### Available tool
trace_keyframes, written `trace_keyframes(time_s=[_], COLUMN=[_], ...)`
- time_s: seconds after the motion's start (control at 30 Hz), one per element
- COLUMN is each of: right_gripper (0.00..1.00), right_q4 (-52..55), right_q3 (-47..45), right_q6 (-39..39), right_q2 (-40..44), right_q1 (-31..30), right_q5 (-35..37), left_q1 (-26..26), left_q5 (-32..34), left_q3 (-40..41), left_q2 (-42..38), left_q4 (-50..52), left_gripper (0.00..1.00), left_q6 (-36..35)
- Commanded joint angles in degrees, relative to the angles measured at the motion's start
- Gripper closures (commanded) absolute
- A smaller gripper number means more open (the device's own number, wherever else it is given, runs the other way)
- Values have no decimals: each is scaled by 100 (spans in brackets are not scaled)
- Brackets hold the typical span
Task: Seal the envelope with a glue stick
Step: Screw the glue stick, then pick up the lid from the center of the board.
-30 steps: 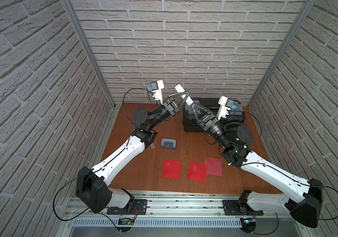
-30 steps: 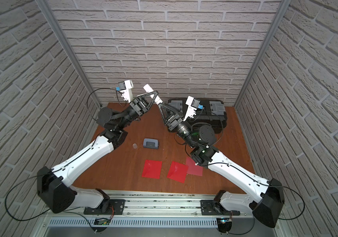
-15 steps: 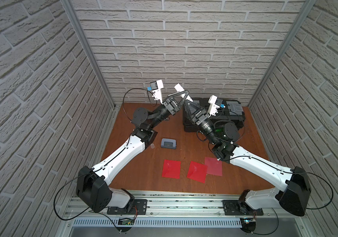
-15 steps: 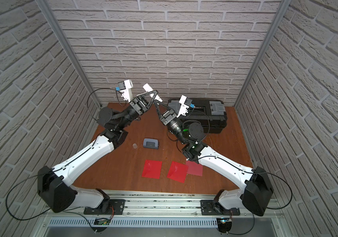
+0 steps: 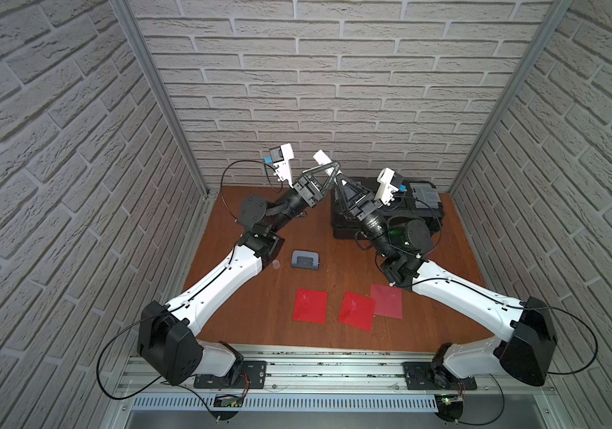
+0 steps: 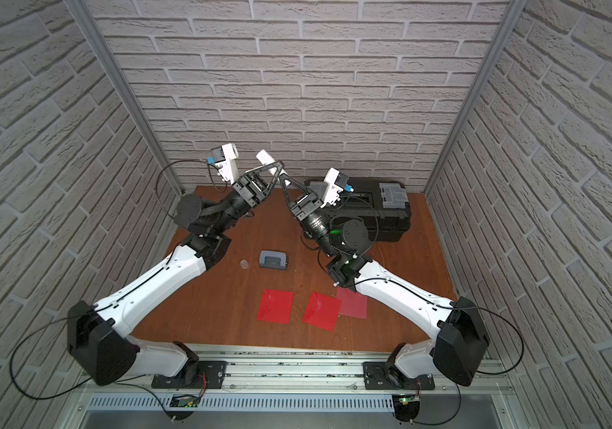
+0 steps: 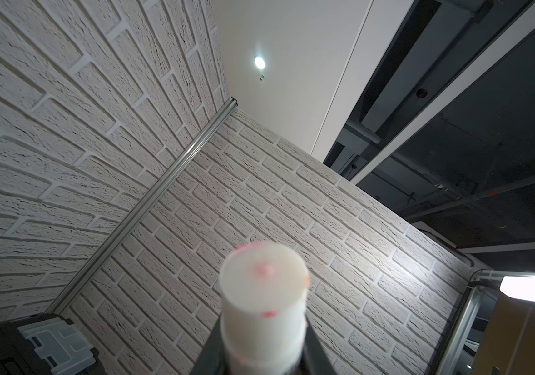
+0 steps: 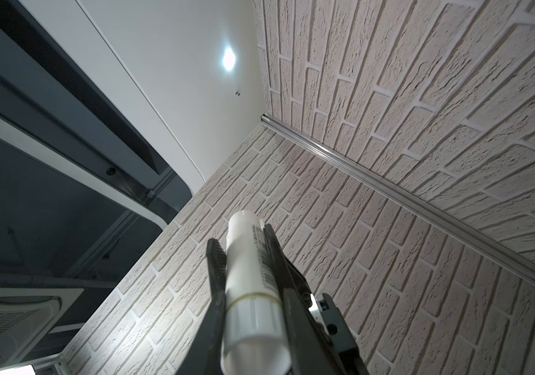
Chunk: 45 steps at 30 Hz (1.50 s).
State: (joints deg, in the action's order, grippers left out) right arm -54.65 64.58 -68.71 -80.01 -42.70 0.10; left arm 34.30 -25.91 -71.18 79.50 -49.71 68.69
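The glue stick, a white tube with a printed label, is held high above the back of the table, where both arms meet. My left gripper is shut on it; in the left wrist view the tube's white end shows red specks. My right gripper is shut on the same tube, and the right wrist view has the glue stick pressed between both fingers. A small translucent cap lies on the table. Three red envelopes lie flat near the front.
A grey-blue hole punch sits mid-table on the brown table. A black toolbox stands at the back right, behind the right arm. Brick-pattern walls enclose three sides. The palest envelope lies partly under the right forearm.
My right gripper has shifted slightly left to the glue stick and closed on it. The left arm has held still with the tube.
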Motion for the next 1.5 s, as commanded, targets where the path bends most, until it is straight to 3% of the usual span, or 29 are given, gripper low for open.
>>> trace_keyframes(time_s=[0.0, 0.07, 0.17, 0.2, 0.33, 0.53, 0.7, 0.87, 1.0, 1.2, 1.47], right_gripper=[88, 92, 96, 97, 97, 98, 98, 98, 97, 97, 97], right_q4=[-14, -23, 52, 108, 579, 2155, 3505, 4246, 4464, 4577, 4676], right_q3=[179, 144, 62, 27, -109, -126, 8, 53, 53, 39, 45], right_q6=[57, 96, 236, 310, 855, 2178, 3229, 3726, 3785, 3799, 3838], right_q2=[118, 150, 231, 277, 599, 1218, 1528, 1684, 1745, 1725, 1709], right_q1=[-2, 2, 10, 24, 59, 75, 101, 131, 154, 165, 174], right_q5=[-117, -89, -33, -10, 170, 713, 1211, 1447, 1466, 1456, 1450], left_q1=[32, 17, -56, -88, -245, -450, -495, -530, -620, -854, -994], left_q5=[-185, -180, -148, -131, 22, 574, 1469, 2544, 3151, 3441, 3795], left_q3=[-28, -26, 7, 48, 259, 643, 415, -76, -327, -449, -406], left_q2=[-96, -106, -173, -222, -499, -1216, -1643, -1431, -926, 96, 1138], left_q4=[-114, -51, 148, 239, 832, 2705, 5289, 7766, 9141, 10243, 10532], left_gripper=[100, 100, 57, 49, 38, 39, 43, 46, 42, 42, 45], left_q6=[-191, -216, -272, -293, -529, -1510, -2731, -3537, -3801, -3729, -3940])
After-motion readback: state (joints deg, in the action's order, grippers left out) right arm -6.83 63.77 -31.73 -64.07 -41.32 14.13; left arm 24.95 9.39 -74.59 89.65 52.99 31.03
